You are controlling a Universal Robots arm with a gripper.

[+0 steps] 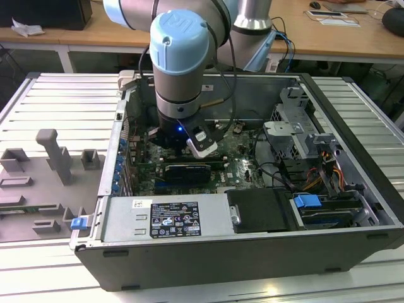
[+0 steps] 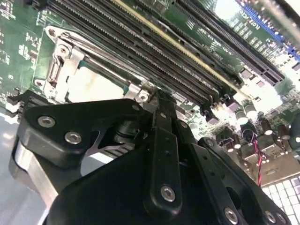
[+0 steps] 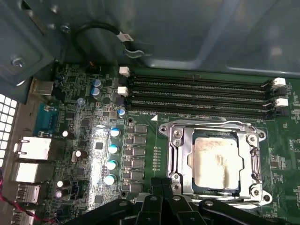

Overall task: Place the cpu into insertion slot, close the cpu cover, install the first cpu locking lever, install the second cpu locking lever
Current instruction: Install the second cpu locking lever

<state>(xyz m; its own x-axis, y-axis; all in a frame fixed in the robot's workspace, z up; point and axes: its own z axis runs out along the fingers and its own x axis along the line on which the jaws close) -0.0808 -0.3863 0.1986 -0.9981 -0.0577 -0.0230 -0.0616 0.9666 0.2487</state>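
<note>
The cpu (image 3: 216,159), a square chip with a silver-grey top, lies flat in the insertion slot, which is hidden beneath it. The cpu cover (image 3: 180,154), a silvery frame, lies closed over the chip's edges. A thin metal lever (image 3: 206,123) runs along the frame's side next to the memory slots. My gripper (image 3: 161,183) is shut with nothing visible between its black fingertips, which meet beside one corner of the frame. In the second wrist view the gripper (image 2: 159,101) hangs close to a corner screw, with the cpu (image 2: 96,86) and cover (image 2: 63,70) just beyond. In the exterior view the gripper (image 1: 189,142) reaches down into the open computer case.
Long memory slots (image 3: 197,93) run beside the socket, with a row of capacitors (image 3: 112,150) on its other side. A black graphics card (image 1: 189,172), the power supply (image 1: 164,218) and a drive cage (image 1: 297,126) crowd the case. Grey fixtures (image 1: 50,170) stand at the exterior view's left.
</note>
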